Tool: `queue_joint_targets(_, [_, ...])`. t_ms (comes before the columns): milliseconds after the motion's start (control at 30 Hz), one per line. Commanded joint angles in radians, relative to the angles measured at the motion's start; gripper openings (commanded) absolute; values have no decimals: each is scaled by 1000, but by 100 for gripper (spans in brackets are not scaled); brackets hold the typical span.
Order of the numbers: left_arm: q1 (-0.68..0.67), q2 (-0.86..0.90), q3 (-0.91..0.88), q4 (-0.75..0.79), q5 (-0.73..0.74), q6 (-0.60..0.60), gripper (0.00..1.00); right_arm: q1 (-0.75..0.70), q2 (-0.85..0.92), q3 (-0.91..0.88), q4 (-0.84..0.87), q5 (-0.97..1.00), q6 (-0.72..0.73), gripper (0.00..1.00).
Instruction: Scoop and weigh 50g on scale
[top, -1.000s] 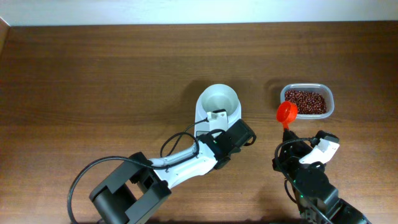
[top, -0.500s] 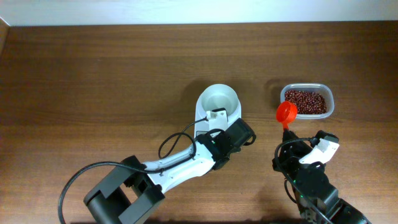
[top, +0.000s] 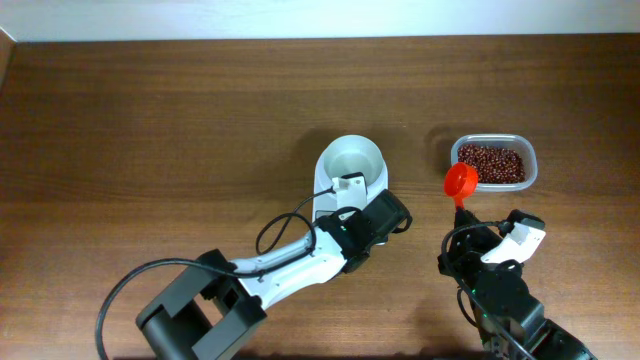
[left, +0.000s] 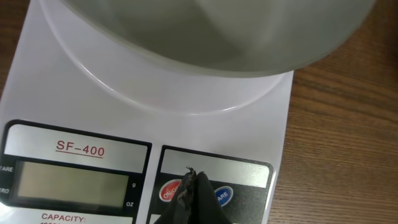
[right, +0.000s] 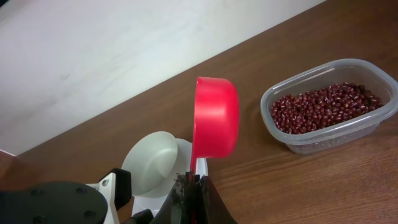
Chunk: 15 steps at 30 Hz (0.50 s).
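One scale (top: 326, 186) is placed near the middle of the worktop (top: 150, 120), with one white bowl (top: 352, 162) on it. One clear tub (top: 530, 166) of red beans (top: 490, 163) is seen at its right, well apart. The left tool (left: 191, 179) is closed on nothing, its tips between one red button (left: 171, 191) and one blue button (left: 222, 195). One red scoop (top: 461, 181) is gripped by the closed right tool (right: 191, 180), between scale and tub.

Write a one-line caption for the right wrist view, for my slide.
Right claw shut on a red scoop, between the white scale bowl and a clear tub of red beans.
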Motion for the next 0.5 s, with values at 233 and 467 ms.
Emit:
queue_joint_targets(233, [6, 48, -3, 9, -14, -3, 0, 5, -7, 21, 0, -6, -5, 4])
queue_joint_targets(467, [6, 48, -3, 5, -15, -3, 0, 5, -7, 21, 0, -6, -5, 4])
